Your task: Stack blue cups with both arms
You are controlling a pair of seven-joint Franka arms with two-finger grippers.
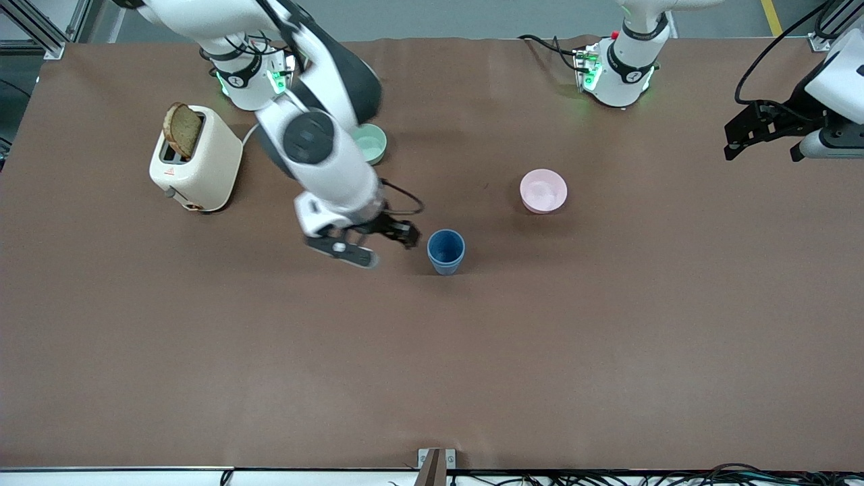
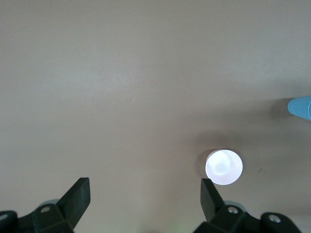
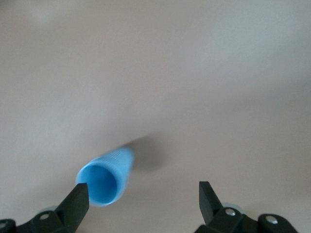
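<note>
One blue cup (image 1: pixel 445 251) stands upright near the middle of the brown table (image 1: pixel 607 351), apparently two nested, though that is hard to confirm. The right gripper (image 1: pixel 378 244) is moving well above it, fingers spread and empty (stacking looks finished). The left gripper (image 1: pixel 763 131), also spread and empty, waits over the left arm's end of the table.
</note>
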